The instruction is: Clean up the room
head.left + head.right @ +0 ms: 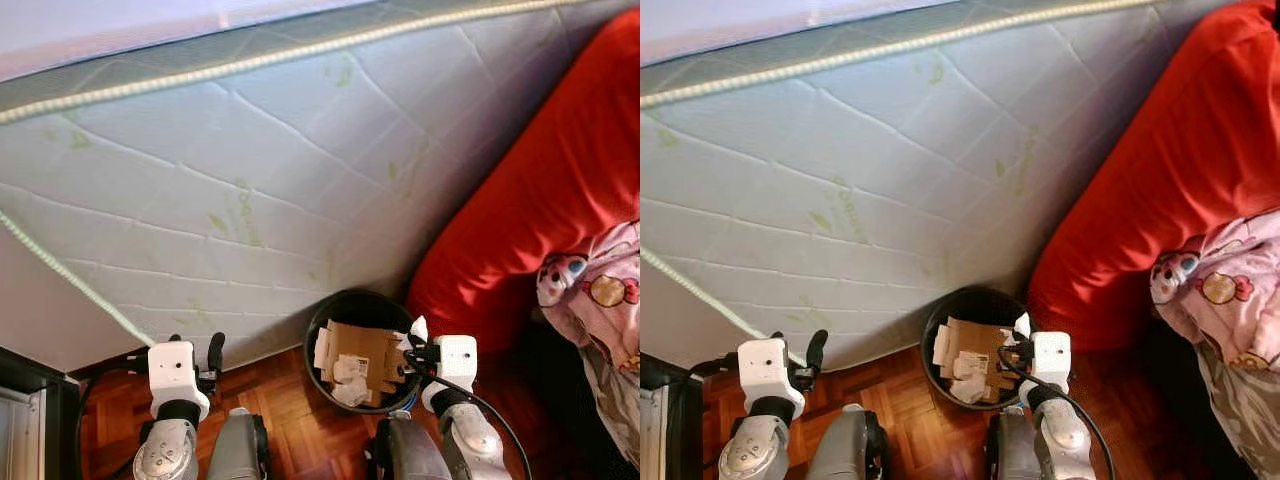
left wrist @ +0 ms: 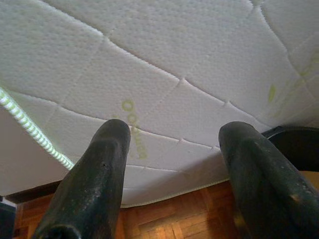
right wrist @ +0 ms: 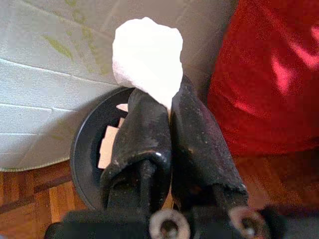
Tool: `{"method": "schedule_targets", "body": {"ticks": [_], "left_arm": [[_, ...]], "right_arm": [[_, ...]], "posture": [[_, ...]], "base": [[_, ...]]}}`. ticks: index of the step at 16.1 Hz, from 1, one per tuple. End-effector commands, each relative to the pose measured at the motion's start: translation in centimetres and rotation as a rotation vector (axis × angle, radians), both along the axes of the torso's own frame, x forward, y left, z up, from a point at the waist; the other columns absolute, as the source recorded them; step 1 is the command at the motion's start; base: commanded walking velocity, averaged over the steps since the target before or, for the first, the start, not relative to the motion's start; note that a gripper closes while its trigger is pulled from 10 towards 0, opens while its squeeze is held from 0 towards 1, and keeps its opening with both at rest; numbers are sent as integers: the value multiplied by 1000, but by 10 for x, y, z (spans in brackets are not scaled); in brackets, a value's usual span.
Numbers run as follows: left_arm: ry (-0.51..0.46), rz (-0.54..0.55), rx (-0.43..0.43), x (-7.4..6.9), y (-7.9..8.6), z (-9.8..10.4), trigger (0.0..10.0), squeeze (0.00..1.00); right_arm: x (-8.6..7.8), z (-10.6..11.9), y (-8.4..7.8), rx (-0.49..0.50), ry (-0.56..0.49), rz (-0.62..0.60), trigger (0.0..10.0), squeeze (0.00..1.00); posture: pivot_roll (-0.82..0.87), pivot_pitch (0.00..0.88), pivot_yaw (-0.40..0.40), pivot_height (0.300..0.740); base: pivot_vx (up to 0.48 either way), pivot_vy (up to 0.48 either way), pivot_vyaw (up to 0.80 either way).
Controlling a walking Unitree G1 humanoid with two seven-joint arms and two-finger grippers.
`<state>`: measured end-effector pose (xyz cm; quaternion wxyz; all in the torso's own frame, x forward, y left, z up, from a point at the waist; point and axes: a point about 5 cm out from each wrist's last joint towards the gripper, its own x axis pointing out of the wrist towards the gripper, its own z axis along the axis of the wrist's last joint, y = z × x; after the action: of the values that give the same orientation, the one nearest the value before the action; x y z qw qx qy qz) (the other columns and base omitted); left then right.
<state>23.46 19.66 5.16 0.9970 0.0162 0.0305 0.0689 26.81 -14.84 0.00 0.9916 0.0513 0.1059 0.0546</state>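
A quilted white mattress (image 1: 250, 170) with faint green leaf prints and a pale green piped edge leans across most of the head view, from 9 o'clock up to 1 o'clock, its lower edge resting on the parquet floor (image 1: 290, 410). At 3 o'clock a large red cushion (image 1: 530, 210) presses against the mattress, and a pink cartoon-print cloth (image 1: 600, 290) lies on its lower right side. At 9 o'clock low down, a dark piece of furniture (image 1: 25, 420) meets the frame edge.

At 6 o'clock, wedged between mattress foot and red cushion, stands a round black waste bin (image 1: 330, 320). Inside it lie a flattened piece of brown cardboard (image 1: 365, 350) and several crumpled white paper scraps (image 1: 350, 385).

The right claw (image 3: 167, 114) sits at the bin's rim on the 3 o'clock side, just above the opening. Its two black fingers are pressed together, pinching a crumpled white tissue (image 3: 147, 57) that sticks out beyond the tips; in the head view the tissue (image 1: 419, 328) shows as a small white tuft over the bin's edge.

The left claw (image 2: 174, 144) hovers at 7 o'clock, above the floor and close to the mattress's lower edge, well apart from the bin. Its fingers (image 2: 94, 174) stand wide apart with nothing between them.
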Motion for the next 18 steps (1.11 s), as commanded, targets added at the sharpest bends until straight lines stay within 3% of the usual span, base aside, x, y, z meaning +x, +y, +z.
{"method": "schedule_targets", "body": {"ticks": [1,5,6,18], "left_arm": [[21,7,-4,-4,0,-4,10000,0],[28,6,-3,-4,0,-5,10000,0],[27,7,-3,-4,1,-5,10000,0],[21,8,-7,-5,1,-3,10000,0]], "right_arm": [[-3,-4,1,2,21,5,10000,0],[-1,-9,5,-5,80,26,10000,0],[-1,-9,5,-7,79,30,10000,0],[1,-8,7,19,78,35,10000,0]], "posture": [[-7,253,-1,646],[-3,258,0,646],[-4,259,0,631],[3,272,7,631]], "base": [[0,0,0],[0,0,0],[0,0,0],[0,0,0]]}}
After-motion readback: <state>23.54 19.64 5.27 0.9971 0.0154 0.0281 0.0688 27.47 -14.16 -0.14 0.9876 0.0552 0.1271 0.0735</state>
